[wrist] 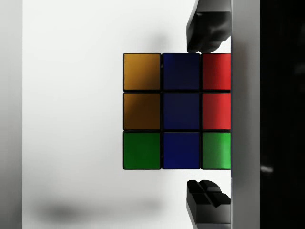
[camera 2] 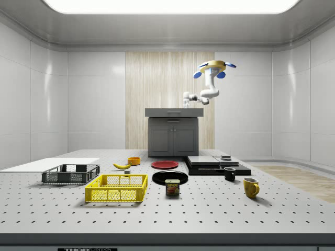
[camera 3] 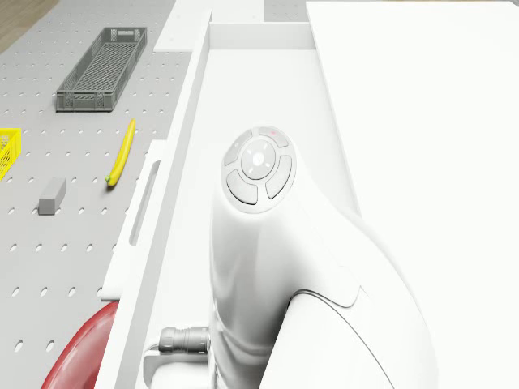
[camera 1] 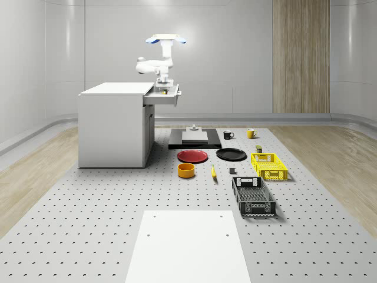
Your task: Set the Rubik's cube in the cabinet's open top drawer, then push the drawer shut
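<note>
White drawer (camera 1: pixel 164 96) floor under my Rubik's cube (wrist: pixel 176 111); gripper (wrist: pixel 208 119) fingers spread, apart from it. Drone (camera 1: pixel 166 40) hovers above. SPAM can (camera 2: pixel 172 187) readable.

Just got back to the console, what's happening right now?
The drone hovers above the cabinet's open drawer, its arm reaching down into it. In the wrist view the cube lies on the drawer floor, with the gripper over it, jaws open and clear of it on either side. The drawer is not yet pushed shut.
</note>
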Robot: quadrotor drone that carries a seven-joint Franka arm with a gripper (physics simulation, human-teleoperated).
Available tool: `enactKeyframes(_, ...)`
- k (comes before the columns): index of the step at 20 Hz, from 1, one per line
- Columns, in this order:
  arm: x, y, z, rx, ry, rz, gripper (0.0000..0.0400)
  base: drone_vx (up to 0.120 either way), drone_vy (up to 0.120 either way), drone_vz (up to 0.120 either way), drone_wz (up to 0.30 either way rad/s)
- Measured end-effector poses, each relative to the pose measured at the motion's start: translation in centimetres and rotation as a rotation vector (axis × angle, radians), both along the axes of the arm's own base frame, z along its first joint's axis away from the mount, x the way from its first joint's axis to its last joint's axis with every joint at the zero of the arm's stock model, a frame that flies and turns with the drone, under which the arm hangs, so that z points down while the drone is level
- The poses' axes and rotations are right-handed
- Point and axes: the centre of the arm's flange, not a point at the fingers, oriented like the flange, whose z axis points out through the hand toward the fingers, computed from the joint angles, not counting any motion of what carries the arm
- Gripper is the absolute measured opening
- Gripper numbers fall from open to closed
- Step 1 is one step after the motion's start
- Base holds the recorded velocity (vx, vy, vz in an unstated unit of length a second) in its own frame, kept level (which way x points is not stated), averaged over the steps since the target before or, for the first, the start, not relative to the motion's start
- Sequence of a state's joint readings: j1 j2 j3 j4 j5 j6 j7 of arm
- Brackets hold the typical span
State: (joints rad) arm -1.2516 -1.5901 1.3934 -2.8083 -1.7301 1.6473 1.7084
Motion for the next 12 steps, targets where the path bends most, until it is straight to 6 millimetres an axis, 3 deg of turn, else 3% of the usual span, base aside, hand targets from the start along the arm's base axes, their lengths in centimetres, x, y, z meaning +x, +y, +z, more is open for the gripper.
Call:
enactKeyframes(10,0.0,0.0,-1.6,0.0,0.0,0.0,0.0399,-0.112,0.116,0.12,0.0)
enactKeyframes(12,0.0,0.0,-1.7,0.0,0.0,0.0,0.04,-0.06,0.12,0.02,0.0)
